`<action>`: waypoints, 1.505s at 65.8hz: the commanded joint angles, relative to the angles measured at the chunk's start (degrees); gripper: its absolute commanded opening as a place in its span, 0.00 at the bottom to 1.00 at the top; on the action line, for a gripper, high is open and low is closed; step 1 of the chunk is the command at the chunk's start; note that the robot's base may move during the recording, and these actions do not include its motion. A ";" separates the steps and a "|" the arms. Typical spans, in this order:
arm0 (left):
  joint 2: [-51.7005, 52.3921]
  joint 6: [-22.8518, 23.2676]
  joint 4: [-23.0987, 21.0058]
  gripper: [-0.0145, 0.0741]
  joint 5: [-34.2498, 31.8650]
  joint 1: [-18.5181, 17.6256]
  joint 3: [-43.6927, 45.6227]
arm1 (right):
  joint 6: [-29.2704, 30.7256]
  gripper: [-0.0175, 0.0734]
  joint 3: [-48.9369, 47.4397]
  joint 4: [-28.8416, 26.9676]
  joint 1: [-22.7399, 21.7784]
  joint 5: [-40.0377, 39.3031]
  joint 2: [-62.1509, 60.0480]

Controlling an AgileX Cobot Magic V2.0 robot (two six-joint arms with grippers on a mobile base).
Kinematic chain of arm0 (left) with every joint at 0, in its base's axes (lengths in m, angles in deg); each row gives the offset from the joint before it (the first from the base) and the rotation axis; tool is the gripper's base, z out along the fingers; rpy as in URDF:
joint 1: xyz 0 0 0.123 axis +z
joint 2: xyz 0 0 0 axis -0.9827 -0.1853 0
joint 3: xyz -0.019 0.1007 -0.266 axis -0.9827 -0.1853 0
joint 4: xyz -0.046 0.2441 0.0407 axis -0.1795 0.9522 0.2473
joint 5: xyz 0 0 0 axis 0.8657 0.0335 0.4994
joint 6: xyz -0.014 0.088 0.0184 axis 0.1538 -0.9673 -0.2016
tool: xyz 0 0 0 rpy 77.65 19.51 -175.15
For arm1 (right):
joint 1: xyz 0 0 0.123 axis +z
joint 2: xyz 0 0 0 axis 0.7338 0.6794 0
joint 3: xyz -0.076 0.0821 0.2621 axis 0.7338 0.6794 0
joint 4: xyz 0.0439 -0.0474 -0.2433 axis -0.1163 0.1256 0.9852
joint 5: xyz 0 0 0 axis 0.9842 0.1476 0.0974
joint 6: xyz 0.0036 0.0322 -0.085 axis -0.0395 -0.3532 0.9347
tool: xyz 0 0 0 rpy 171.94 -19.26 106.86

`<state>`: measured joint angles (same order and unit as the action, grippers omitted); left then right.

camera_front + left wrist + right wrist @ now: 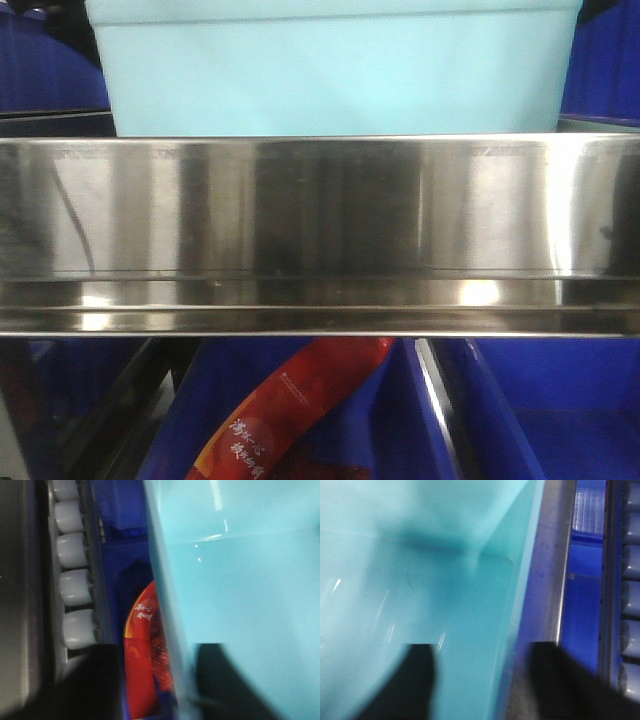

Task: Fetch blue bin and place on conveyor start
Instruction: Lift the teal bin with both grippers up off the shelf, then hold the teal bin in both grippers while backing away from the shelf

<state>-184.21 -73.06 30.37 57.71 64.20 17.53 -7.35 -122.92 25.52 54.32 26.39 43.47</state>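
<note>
Steel rail (320, 220) fronts blue bin (330, 70); left hand (157, 680), right hand (487, 680) straddle its walls (clamped? cannot tell).

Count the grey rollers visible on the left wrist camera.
6, in one column at left: top roller, cut by the frame, then second, third, fourth, fifth, sixth. More may be hidden.

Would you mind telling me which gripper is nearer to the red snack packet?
Left. The left gripper straddles one wall of the tub, with the red packet just beyond it; the right gripper straddles the tub's other side, no packet in its view.
</note>
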 commanded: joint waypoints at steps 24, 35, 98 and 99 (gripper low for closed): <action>1.66 0.38 -0.20 0.04 3.45 0.13 2.50 | -0.13 0.02 -0.52 0.98 -0.02 2.25 -2.27; 7.07 0.38 -0.98 0.04 3.96 0.13 2.63 | -0.13 0.02 -0.60 0.98 -0.02 2.37 -7.23; 21.73 0.38 -3.50 0.04 6.66 0.13 2.63 | -0.13 0.02 -0.63 0.21 -0.02 -0.61 -21.90; 21.73 0.38 -3.52 0.04 6.55 0.13 2.63 | -0.13 0.02 -0.63 0.21 -0.02 -0.39 -21.90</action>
<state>-162.82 -71.99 25.84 64.62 64.20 19.60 -8.89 -123.05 23.25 54.80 28.00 21.90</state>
